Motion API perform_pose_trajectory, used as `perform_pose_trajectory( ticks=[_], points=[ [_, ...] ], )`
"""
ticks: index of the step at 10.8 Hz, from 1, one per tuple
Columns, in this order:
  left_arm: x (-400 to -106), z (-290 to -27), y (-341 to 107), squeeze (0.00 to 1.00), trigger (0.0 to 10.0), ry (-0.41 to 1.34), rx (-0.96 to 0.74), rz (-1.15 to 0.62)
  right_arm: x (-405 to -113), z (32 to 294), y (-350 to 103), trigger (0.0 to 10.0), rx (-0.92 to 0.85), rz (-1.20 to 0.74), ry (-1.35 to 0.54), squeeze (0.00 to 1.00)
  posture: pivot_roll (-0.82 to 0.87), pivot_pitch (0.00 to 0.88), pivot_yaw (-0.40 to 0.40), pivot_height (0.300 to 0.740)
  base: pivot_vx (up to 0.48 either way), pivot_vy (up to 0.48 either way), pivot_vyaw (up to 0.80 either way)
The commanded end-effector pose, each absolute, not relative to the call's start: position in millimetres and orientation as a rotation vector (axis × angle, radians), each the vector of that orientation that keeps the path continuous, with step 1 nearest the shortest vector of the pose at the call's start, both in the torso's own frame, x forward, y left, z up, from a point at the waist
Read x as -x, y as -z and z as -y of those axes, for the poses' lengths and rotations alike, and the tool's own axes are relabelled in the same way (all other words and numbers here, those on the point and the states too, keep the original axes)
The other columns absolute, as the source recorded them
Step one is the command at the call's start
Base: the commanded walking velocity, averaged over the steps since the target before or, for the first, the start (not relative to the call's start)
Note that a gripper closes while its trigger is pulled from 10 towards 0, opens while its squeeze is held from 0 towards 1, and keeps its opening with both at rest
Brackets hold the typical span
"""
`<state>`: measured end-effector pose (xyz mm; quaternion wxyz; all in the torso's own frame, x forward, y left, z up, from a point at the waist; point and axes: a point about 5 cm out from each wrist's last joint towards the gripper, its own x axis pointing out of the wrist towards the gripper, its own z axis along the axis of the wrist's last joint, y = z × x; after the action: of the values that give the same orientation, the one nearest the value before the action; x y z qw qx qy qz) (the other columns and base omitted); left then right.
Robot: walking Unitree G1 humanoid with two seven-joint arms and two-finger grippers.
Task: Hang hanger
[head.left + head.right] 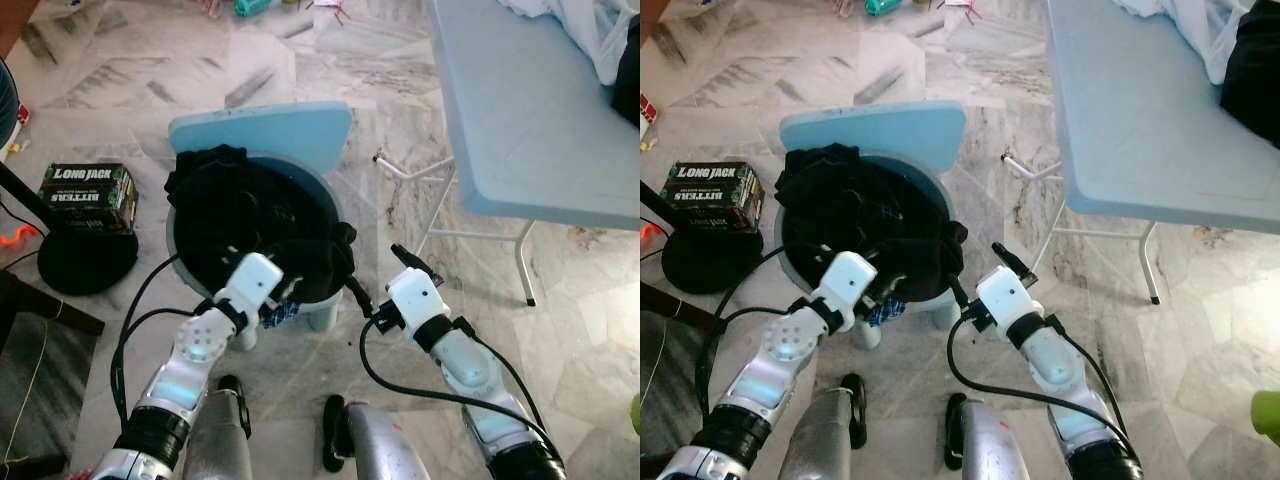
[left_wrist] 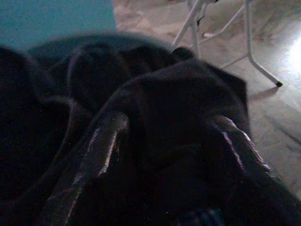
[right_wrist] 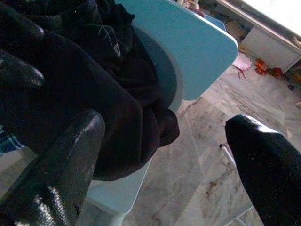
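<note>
While the robot stood over a small light-blue chair [image 1: 262,135] on the marble floor [image 1: 150,75], a heap of black clothing [image 1: 240,225] filled a round tub on the chair and spilled over its front edge. No hanger could be made out among the dark folds, so where it lay cannot be told.

The left pincer [image 2: 164,141] was pushed into the near side of the heap; in the left wrist view its two black fingers [image 2: 101,146] stood spread, with dark cloth bulging between and over them. Whether they actually pinched any cloth cannot be told.

The right pincer [image 3: 164,150] hovered just beside the chair's front right corner, near the drooping edge of the clothing. Its fingers [image 3: 61,160] were spread wide with bare floor showing between them, holding nothing.

To the robot's right stood a pale folding bench [image 1: 530,110] on thin white legs, with white cloth [image 1: 590,30] at its far corner. To the left of the chair, a green and black box [image 1: 88,195] lay on the floor beside a round black base [image 1: 85,262].
</note>
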<state>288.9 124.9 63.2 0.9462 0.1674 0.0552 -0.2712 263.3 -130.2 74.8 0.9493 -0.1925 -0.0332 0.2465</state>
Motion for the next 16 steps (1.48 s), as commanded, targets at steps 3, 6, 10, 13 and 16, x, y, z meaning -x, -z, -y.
perform_pose_trajectory(
  ticks=[3, 6, 10, 13, 16],
  points=[
    [-293, -130, -68, 0.00, 10.0, 0.507, -0.333, -0.074, -260, 135, -73, 10.0, 0.401, 0.056, -0.486, 0.00, 0.00, 0.244, -0.094, 0.740, 0.000, 0.000, 0.00],
    [-300, -123, -89, 0.00, 10.0, 0.522, -0.326, 0.027, -260, 135, -73, 10.0, 0.406, 0.056, -0.488, 0.00, 0.00, 0.243, -0.095, 0.740, 0.000, 0.000, 0.00],
    [-294, -125, -67, 0.00, 10.0, 0.553, -0.349, -0.100, -262, 135, -73, 10.0, 0.408, 0.058, -0.487, 0.00, 0.00, 0.239, -0.093, 0.740, 0.000, 0.000, 0.00],
    [-290, -123, -58, 0.00, 10.0, 0.578, -0.352, -0.150, -262, 135, -72, 10.0, 0.411, 0.056, -0.484, 0.00, 0.00, 0.238, -0.093, 0.740, 0.000, 0.000, 0.00],
    [-282, -124, -51, 0.00, 10.0, 0.577, -0.342, -0.186, -263, 136, -73, 10.0, 0.416, 0.056, -0.484, 0.00, 0.00, 0.236, -0.094, 0.740, 0.000, 0.000, 0.00]
  ],
)
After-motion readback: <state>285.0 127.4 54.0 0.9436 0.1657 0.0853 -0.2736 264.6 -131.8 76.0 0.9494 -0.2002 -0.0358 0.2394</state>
